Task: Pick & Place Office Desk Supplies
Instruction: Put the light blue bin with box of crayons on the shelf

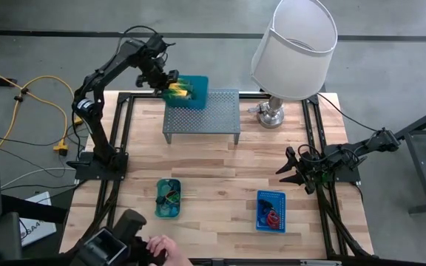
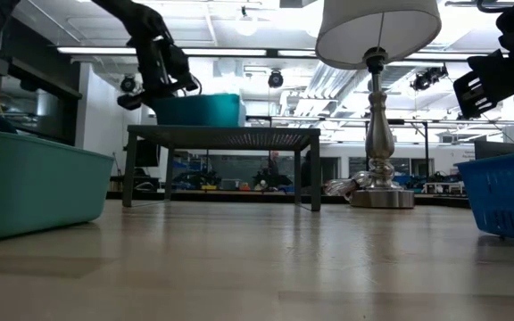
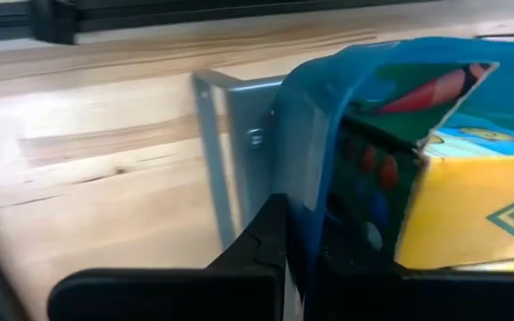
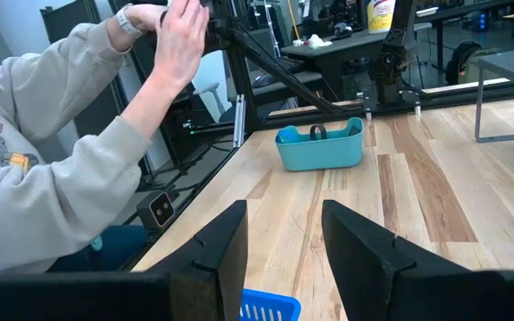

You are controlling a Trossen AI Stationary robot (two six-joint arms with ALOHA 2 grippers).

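Left fingers (image 1: 170, 83): pinched together on the near wall of the teal tray (image 1: 197, 83), one finger outside the wall, one inside, as the left wrist view shows.
Tray position: on the grey riser shelf (image 1: 213, 114), at its far-left corner; the wall held by the fingers sits right over the shelf's corner leg.
Crayon box (image 3: 471, 201): inside the tray, just beyond the inner finger, pressed against the wall.
Step in hand: probably setting or shifting the tray on the shelf; I cannot tell whether it rests fully flat.
Doing it well: keep the tray level so the box does not slide, bring its base wholly onto the perforated top before letting go, and pull the inner finger straight up clear of the box.
Right fingers (image 4: 284, 241): spread apart, holding nothing, hovering over the right edge of the table (image 1: 220, 166), waiting.
Other supplies: blue mesh basket (image 1: 271, 210) lies just below and ahead of the right fingers; a second teal tray (image 1: 168, 198) with band loops stands farther ahead of them.
Materials: thin, smooth, slightly translucent plastic tray wall; glossy printed cardboard box; perforated metal shelf; pale wood-grain table.
Person (image 4: 52, 178): seated at the table's near edge, hands raised.
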